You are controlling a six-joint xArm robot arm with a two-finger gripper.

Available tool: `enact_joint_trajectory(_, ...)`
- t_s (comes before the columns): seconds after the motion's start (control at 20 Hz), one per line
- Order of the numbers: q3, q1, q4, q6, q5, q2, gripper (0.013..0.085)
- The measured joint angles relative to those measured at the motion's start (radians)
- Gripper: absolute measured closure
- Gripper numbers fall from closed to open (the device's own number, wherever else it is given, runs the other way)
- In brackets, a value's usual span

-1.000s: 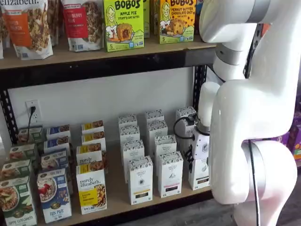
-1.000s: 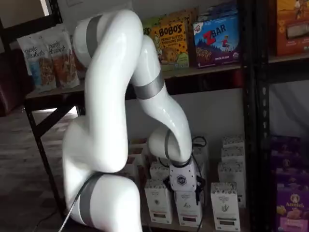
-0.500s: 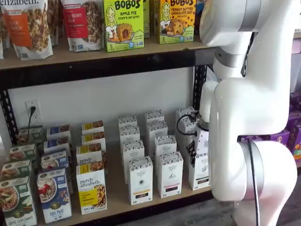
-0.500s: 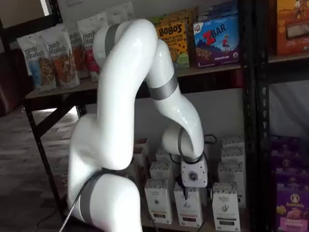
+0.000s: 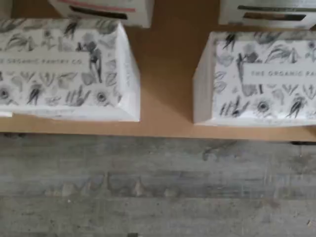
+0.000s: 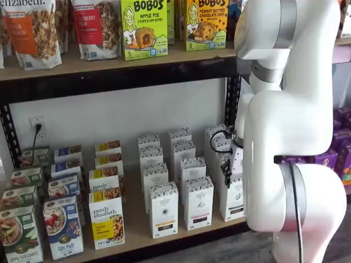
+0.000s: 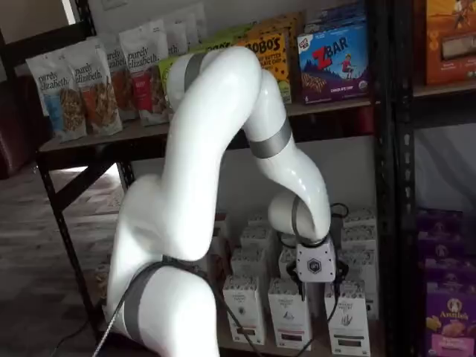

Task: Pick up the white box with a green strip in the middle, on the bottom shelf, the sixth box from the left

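The white box with a green strip (image 6: 233, 198) stands at the right end of the front row on the bottom shelf (image 6: 137, 226), partly behind my arm. It also shows in a shelf view (image 7: 348, 321). My gripper (image 7: 316, 285) hangs just above the front row, over the gap between this box and its neighbour (image 7: 290, 312). Its black fingers show side-on in a shelf view (image 6: 226, 174), and they are open. The wrist view shows two speckled carton tops (image 5: 64, 69) (image 5: 261, 74) with shelf board (image 5: 165, 94) between them.
More white cartons (image 6: 163, 209) (image 6: 198, 201) stand in rows behind and to the left. Purely elizabeth boxes (image 6: 106, 220) and cereal boxes (image 6: 62, 226) fill the shelf's left. A black rack post (image 7: 387, 186) stands close on the right. Grey floor (image 5: 158, 187) lies below the shelf edge.
My arm has swung to the right along the front row. The gripper has moved from over the neighbouring carton toward the rightmost one. No box has moved.
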Motion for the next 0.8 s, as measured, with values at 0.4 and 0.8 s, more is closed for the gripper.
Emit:
enact_joint_trajectory(0.4, -0.1, -0.014, -0.018, 0.005, 0.014, 0.064, 0.013)
enact_joint_trajectory(0.8, -0.184, -0.015, -0.039, 0.023, 0.041, 0.113, 0.013)
